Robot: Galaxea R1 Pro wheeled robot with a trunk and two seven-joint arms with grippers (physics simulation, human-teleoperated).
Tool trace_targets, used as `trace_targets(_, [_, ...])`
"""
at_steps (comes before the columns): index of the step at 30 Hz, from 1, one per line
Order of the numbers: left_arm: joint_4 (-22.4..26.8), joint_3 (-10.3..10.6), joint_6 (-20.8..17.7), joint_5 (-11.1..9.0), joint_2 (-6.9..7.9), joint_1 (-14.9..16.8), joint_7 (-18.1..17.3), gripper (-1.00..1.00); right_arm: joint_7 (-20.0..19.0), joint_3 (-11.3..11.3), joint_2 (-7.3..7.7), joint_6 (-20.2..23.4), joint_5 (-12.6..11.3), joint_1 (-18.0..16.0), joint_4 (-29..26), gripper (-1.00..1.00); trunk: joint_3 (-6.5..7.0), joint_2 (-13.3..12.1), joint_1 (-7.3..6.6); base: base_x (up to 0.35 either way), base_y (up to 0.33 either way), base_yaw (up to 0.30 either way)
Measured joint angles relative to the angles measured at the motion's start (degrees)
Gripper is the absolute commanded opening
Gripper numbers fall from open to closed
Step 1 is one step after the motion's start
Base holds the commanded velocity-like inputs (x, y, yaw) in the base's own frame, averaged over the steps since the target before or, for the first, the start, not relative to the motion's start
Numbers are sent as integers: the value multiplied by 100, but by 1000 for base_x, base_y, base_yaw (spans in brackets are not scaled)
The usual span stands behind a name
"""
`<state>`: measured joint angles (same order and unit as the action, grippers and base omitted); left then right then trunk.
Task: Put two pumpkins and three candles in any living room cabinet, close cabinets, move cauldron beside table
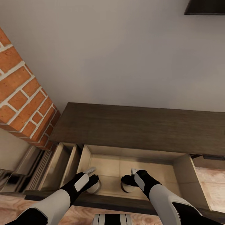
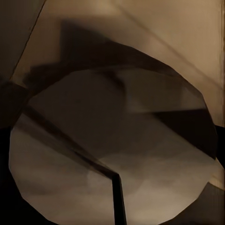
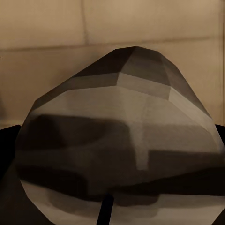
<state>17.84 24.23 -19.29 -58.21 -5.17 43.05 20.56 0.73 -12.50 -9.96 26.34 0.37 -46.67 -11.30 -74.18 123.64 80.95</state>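
The long dark brown cabinet (image 1: 134,128) stands against the pale wall, with a wide drawer (image 1: 109,165) pulled out showing its beige inside. Both my arms reach down into this drawer. My left gripper (image 1: 90,175) sits over a pale round faceted object (image 1: 95,188), perhaps a candle, near the drawer's front; the left wrist view shows this object (image 2: 117,150) very close. My right gripper (image 1: 132,175) sits over a similar pale lump (image 1: 125,188), which looms large in the right wrist view (image 3: 122,140). How the jaws stand is hidden. The pumpkins and the cauldron are out of view.
A narrower drawer (image 1: 62,165) also stands open just left of the wide one. The red brick chimney (image 1: 22,90) rises at the left. A corner of the black screen (image 1: 204,7) shows top right. Light wood floor (image 1: 212,184) lies to the right.
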Motion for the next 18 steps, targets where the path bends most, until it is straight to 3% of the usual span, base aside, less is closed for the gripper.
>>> trace_targets(6, [86,5,-5,4,-8,1,2,-100,-6,-2,0,15,-8,0,-2,-100,0,0,0,0,0,-203])
trace_targets(14, [150,11,-11,5,-7,0,-1,-100,-14,-2,0,17,-8,-1,0,-100,0,0,0,-4,0,-20])
trace_targets(18, [202,18,-11,3,-9,0,-2,-100,-14,-1,0,20,-2,-2,-1,-100,0,0,3,-197,0,0])
